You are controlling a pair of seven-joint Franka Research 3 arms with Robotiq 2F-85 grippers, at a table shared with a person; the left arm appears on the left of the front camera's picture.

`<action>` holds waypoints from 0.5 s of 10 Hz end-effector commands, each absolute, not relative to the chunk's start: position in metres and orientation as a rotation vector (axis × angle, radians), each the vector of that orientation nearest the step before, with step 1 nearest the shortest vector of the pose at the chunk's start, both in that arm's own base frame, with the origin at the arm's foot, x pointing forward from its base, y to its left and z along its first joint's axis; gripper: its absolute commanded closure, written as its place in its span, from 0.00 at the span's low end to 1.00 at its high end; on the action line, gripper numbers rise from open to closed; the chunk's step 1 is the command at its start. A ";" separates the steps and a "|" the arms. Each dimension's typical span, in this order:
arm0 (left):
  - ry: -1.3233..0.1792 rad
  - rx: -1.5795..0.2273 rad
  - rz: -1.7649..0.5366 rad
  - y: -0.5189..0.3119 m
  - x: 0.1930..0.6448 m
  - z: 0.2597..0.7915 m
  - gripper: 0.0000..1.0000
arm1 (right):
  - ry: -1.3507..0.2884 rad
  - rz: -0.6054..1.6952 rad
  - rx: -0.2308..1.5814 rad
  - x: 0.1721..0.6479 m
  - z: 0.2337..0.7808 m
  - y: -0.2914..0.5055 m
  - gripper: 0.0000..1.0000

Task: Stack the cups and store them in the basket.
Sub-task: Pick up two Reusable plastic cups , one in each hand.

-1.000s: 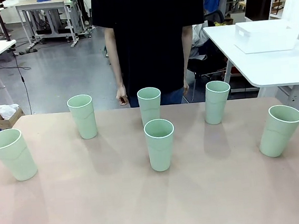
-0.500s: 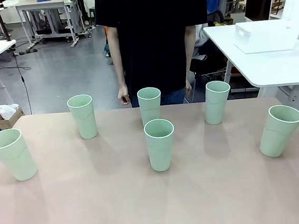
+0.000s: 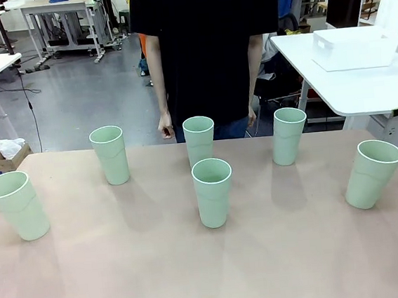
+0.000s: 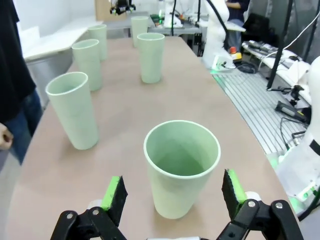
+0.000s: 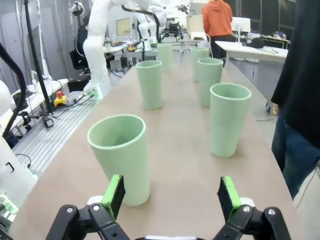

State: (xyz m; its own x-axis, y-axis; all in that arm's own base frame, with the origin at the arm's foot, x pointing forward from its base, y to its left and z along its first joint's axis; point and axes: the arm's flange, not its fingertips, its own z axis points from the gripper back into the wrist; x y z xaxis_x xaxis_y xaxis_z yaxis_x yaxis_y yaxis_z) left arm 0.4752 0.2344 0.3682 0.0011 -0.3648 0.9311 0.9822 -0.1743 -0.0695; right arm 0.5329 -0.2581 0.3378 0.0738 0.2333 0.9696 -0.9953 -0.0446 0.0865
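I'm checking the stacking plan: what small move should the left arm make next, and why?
Probably ease the left gripper forward around the nearest tall pale mint-green plastic tumbler: its jaws stand open, and the tumbler stands upright, centred between the green pads, not yet grasped.

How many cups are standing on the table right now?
6, all upright on the table, none stacked: left-edge cup, back-left cup, back-middle cup, front-middle cup, back-right cup, right-edge cup. None seems hidden.

cups (image 3: 213, 192): pale green plastic, matt, smooth walls | table (image 3: 126, 269): smooth matt top, pinkish-beige | basket (image 3: 355, 49): white plastic, smooth, faint sheen | person's shirt (image 3: 203, 50): black cloth, matt
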 end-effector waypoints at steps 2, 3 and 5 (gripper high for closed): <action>-0.815 -1.044 -1.477 0.235 0.473 0.379 0.00 | -0.940 1.289 1.137 0.532 0.347 -0.256 0.00; -0.815 -1.044 -1.477 0.235 0.473 0.379 0.00 | -0.940 1.289 1.137 0.532 0.347 -0.256 0.00; -0.817 -1.063 -1.471 0.237 0.475 0.372 0.00 | -0.953 1.292 1.120 0.533 0.339 -0.257 0.00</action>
State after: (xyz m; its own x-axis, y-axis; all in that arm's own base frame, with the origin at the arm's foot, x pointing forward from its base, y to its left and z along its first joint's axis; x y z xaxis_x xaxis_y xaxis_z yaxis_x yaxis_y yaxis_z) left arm 0.4743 0.2373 0.3740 -0.0084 -0.3683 0.9297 0.9841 -0.1680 -0.0576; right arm 0.5323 -0.2571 0.3387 0.0739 0.2250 0.9716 -0.9947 -0.0529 0.0879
